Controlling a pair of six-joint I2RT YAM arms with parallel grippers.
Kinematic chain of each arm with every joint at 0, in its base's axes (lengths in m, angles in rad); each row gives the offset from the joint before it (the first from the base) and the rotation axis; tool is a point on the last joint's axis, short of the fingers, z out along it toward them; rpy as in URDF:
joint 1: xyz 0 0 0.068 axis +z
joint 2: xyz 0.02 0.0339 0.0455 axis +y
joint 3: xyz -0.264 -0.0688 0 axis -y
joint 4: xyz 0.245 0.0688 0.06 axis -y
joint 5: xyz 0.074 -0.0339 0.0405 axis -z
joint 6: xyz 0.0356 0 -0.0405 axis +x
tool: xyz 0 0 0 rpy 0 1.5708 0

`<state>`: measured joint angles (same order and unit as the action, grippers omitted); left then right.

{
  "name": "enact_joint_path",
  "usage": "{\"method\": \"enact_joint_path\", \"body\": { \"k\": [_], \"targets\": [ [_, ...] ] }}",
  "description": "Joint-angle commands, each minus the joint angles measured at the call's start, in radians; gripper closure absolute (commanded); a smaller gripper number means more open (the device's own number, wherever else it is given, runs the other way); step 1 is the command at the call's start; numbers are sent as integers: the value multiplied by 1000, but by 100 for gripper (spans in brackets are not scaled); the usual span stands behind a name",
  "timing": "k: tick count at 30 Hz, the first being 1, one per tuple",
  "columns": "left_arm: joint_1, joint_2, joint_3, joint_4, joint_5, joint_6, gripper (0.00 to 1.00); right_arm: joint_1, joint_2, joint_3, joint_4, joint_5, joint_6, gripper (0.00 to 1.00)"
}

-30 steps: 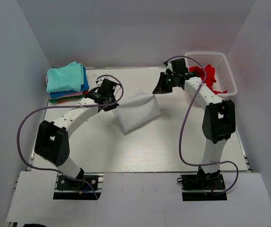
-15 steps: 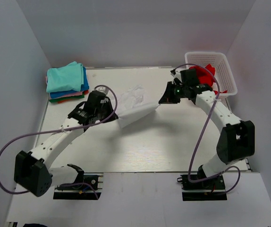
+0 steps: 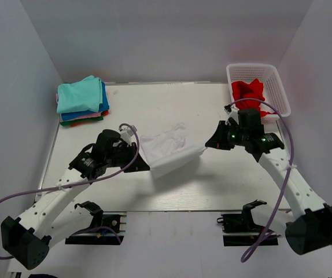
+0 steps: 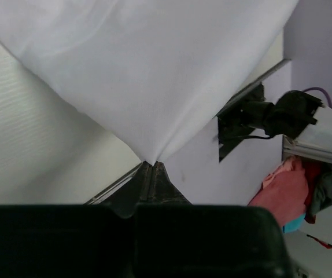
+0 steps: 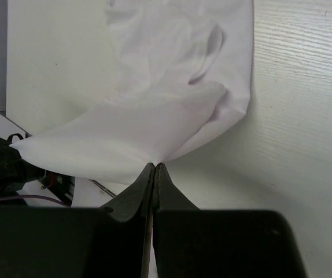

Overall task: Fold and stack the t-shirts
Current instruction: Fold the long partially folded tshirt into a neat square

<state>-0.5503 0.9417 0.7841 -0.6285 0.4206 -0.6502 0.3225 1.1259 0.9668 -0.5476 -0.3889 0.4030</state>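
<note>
A white t-shirt [image 3: 167, 149] hangs stretched between both grippers above the middle of the table. My left gripper [image 3: 141, 161] is shut on its left corner; in the left wrist view [image 4: 152, 164] the cloth [image 4: 148, 69] fans out from the closed tips. My right gripper [image 3: 207, 145] is shut on its right corner; in the right wrist view [image 5: 155, 165] the shirt [image 5: 172, 116] spreads away, its far part crumpled on the table. A red t-shirt [image 3: 248, 91] lies in the basket. A stack of folded t-shirts [image 3: 82, 99], teal on top, sits at the back left.
The white lattice basket [image 3: 276, 81] stands at the back right corner. The white table [image 3: 212, 179] ends at a near edge by the arm bases. Grey walls close in the left, back and right sides.
Both grippers have pulled the white t-shirt toward the near edge of the table and lifted it. The arms have drawn back and higher, elbows wider apart.
</note>
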Motion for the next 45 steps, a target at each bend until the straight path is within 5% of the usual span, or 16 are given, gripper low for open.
{"method": "enact_joint_path", "body": {
  "k": [1,9,26,36,45],
  "targets": [
    [-13,-79,6,-28,69,-9,100,-5,-80,33,-46,62,-13,100],
    [-13,-80,6,24,-15,-19,100,-10,-48,59,-11,51,2,100],
    [9,236,197,-20,-469,-103,100,-10,322,274,89,84,17,100],
    [29,370,300,12,-699,-103,100,-10,587,533,77,22,7,100],
    [110,474,401,102,-767,-37,100,-7,790,788,17,1,-6,100]
  ]
}}
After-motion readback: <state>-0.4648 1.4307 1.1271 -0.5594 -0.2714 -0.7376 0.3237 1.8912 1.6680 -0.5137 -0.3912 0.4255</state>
